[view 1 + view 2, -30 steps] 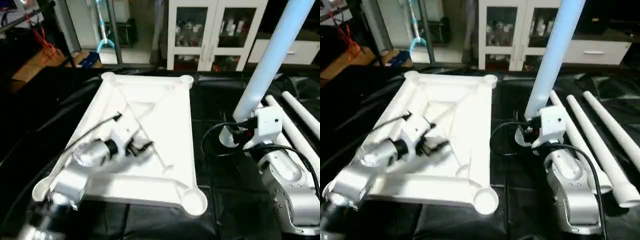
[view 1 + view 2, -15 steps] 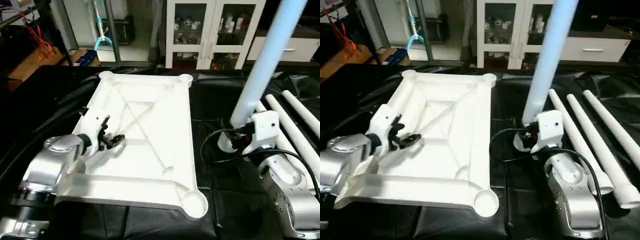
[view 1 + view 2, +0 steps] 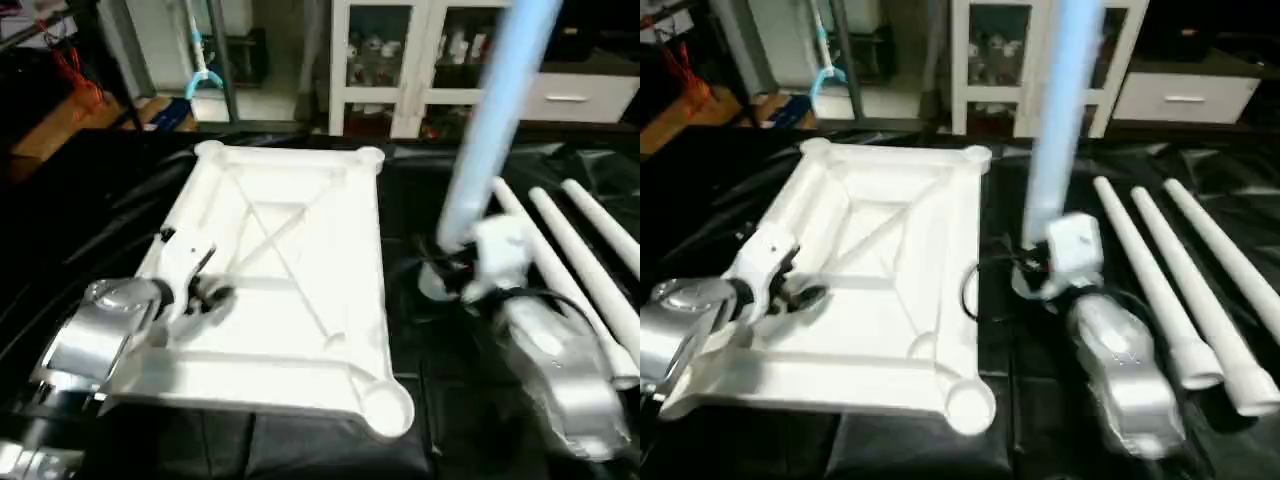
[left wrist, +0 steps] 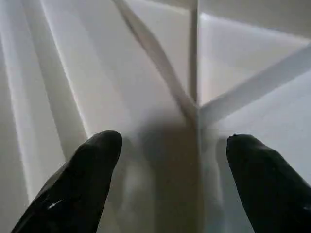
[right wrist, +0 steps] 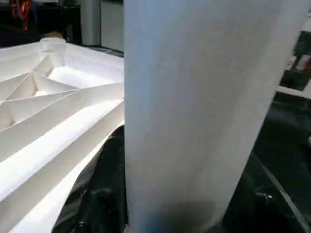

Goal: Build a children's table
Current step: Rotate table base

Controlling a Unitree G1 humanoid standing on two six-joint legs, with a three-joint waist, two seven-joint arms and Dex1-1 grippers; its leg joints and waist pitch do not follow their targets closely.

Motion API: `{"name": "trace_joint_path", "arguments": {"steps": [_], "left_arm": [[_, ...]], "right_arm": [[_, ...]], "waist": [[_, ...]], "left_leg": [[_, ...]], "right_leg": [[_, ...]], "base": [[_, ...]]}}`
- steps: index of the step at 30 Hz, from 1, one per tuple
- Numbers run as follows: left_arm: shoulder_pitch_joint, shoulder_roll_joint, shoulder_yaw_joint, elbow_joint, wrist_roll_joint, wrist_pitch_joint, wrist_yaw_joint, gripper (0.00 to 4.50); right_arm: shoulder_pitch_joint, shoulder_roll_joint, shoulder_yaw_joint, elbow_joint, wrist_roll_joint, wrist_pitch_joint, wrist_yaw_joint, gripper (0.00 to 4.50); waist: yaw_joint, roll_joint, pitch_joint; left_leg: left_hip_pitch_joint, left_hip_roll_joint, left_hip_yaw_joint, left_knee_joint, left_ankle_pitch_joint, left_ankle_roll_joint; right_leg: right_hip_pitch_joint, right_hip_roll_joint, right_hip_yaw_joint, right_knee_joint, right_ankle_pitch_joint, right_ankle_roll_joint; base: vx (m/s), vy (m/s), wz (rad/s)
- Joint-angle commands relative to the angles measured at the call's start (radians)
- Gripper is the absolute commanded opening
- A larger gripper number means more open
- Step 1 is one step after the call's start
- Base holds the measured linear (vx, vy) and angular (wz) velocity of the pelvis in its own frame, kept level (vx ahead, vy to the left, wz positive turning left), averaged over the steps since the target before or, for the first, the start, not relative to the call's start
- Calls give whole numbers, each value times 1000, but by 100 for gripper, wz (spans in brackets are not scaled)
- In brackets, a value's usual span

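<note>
Table top (image 3: 300,270) lies upside down on the black sheet (image 3: 440,400), X ribs facing up, round sockets at the corners; near right socket (image 3: 385,408) is empty. Left gripper (image 3: 205,297) sits over the top's left half, near the left rim, fingers (image 4: 92,160) spread wide with nothing between them; in the left wrist view they straddle a rib junction, tips just above the white surface, contact unclear. Right gripper (image 3: 1035,275) is just right of the top's right edge, over the black sheet, closed around the lower end of one leg (image 3: 495,110). That leg stands nearly upright, leaning slightly right at the top, and runs out of frame overhead; the right wrist view shows the tube (image 5: 194,111) close up with the top's edge beside it. Three more legs (image 3: 1200,280) lie side by side on the sheet on the right, well clear of the top. White glass-door cabinet (image 3: 400,60) at the back.
</note>
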Motion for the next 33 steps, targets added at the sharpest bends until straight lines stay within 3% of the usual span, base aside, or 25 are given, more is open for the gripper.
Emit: {"name": "trace_joint_path", "arguments": {"steps": [1, 2, 7, 10, 11, 12, 14, 16, 17, 18, 20, 23, 24, 29, 30, 33], "left_arm": [[8, 14, -16, -7, 17, 9, -3, 388], [8, 14, -17, -8, 17, 10, -3, 388], [35, 37, -30, -37, 26, 34, -8, 388], [57, 36, -16, -92, 2, 72, -23, 388], [57, 36, -16, -92, 2, 72, -23, 388], [59, 29, -8, -114, -12, 89, -27, 388], [61, 7, 8, -168, -48, 125, -35, 388], [60, -8, 17, -199, -70, 144, -39, 388], [59, -46, 36, -277, -123, 195, -42, 388], [59, -46, 37, -279, -124, 196, -42, 388], [61, -68, 43, -327, -154, 219, -43, 388], [58, -104, 56, -368, -182, 240, -38, 388], [57, -116, 61, -384, -191, 246, -35, 388], [4, -131, 133, -355, -189, 179, -15, 388], [-2, -129, 139, -359, -200, 178, -25, 388], [-20, -134, 152, -369, -218, 179, -34, 388]], "right_arm": [[-35, 18, 17, 66, -11, -39, -9, 186], [-39, 21, 18, 74, -12, -42, -10, 186], [-130, 79, 44, 260, -34, -106, -32, 186], [-245, 134, 49, 418, -42, -180, -39, 186], [-245, 134, 49, 418, -42, -180, -39, 186], [-282, 148, 48, 469, -43, -203, -41, 186], [-354, 172, 43, 566, -45, -256, -47, 186], [-387, 183, 43, 610, -49, -284, -54, 186], [-447, 209, 40, 691, -47, -344, -59, 186], [-449, 210, 39, 693, -47, -346, -59, 186], [-479, 228, 28, 748, -40, -385, -54, 186], [-511, 238, 18, 820, -44, -442, -55, 186], [-525, 241, 15, 855, -50, -472, -58, 186], [-554, 185, -65, 820, 9, -542, -36, 186], [-547, 172, -72, 801, 14, -542, -29, 186], [-526, 142, -86, 753, 21, -540, -15, 186]], "waist": [[-2, -2, -47], [1, 2, -48], [9, -2, -54], [2, -6, -53], [-3, -6, -52], [2, -2, -50], [0, -17, -51], [3, -13, -52], [-1, -25, -53], [-2, -23, -53], [5, -20, -55], [11, -33, -61], [13, -32, -60], [18, -30, -54], [22, -20, -53], [36, -28, -51]], "left_leg": [[21, 64, -25, -94, -164, -16], [23, 64, -23, -92, -142, -8], [23, 66, -21, -85, -37, 32], [19, 67, -20, -88, -50, 34], [19, 66, -21, -89, -56, 33], [24, 69, -18, -87, -61, 28], [23, 70, -15, -88, -45, 24], [23, 70, -13, -84, -23, 27], [19, 69, -11, -83, -4, 31], [17, 68, -13, -82, 0, 32], [22, 69, -10, -77, 28, 46], [18, 64, -8, -67, 117, 91], [16, 65, -7, -66, 129, 104], [20, 73, -6, -70, 50, 97], [26, 73, -5, -70, 30, 84], [32, 75, 1, -73, 11, 51]], "right_leg": [[28, -63, 39, -74, 22, -247], [27, -65, 40, -73, 51, -254], [31, -62, 35, -62, 161, -273], [30, -68, 32, -58, 133, -295], [32, -66, 31, -60, 123, -298], [28, -64, 32, -62, 117, -294], [29, -65, 31, -57, 143, -304], [29, -67, 32, -54, 167, -309], [32, -65, 31, -51, 191, -315], [35, -68, 31, -49, 193, -319], [31, -65, 31, -49, 217, -317], [33, -60, 30, -39, 311, -316], [30, -62, 30, -39, 320, -321], [26, -61, 30, -42, 238, -318], [22, -59, 29, -43, 228, -315], [19, -52, 28, -43, 225, -300]], "base": [[0, 0, 0], [0, 0, 0], [0, 0, 0], [0, 0, 0], [0, 0, 0], [0, 0, 0], [0, 0, 0], [0, 0, 0], [0, 0, 0], [0, 0, 0], [0, 0, 0], [0, 0, 0], [0, 0, 0], [0, 0, 0], [0, 0, 0], [0, 0, 0]]}}
